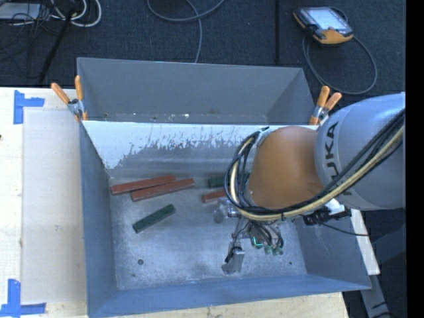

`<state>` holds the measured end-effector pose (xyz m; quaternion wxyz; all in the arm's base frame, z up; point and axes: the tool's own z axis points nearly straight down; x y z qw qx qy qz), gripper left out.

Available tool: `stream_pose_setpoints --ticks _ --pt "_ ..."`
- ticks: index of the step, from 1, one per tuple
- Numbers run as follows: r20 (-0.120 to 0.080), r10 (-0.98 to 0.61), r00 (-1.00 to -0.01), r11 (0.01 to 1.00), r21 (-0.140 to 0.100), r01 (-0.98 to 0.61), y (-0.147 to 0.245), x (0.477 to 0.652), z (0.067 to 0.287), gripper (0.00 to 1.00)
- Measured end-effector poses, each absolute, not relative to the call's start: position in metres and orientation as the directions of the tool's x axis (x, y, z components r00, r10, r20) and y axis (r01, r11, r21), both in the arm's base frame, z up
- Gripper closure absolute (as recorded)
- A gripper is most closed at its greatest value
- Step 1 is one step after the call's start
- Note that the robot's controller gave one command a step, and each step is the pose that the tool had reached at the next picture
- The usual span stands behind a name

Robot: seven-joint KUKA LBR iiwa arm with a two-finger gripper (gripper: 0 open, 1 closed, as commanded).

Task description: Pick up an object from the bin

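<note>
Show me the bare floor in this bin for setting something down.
Bare: the front-left floor, between the dark green bar, the left wall and the gripper. Crowded: mid-floor, round the brown bars and small pieces beside the arm.

**Setting:** robotics laboratory, test cell.

**Evidence:**
- One industrial arm lettered KUKA, with an orange wrist cover and looped black and yellow cabling.
- One grey metal bin with sloped walls, set under the arm.
- One handheld control pendant, grey and orange, lying on dark carpet.
- Loose cables coiled across that carpet behind the bin.
- Further wiring bunched at the upper left corner.
</note>
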<state>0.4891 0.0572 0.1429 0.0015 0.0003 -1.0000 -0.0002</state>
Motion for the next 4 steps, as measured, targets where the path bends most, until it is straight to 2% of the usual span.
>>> stream_pose_setpoints --ticks 1,2,3,4 --pt "0.001 -0.007 -1.000 1.000 -0.002 -0.007 0.102 0.503 0.147 0.00" --pt "-0.006 -0.168 -0.986 0.986 0.004 -0.168 0.118 0.543 0.121 0.00" --pt "-0.002 -0.241 -0.970 0.970 -0.003 -0.241 0.128 0.547 0.100 0.00" --pt "-0.004 -0.399 -0.917 0.917 0.001 -0.399 0.188 0.577 0.071 1.00"
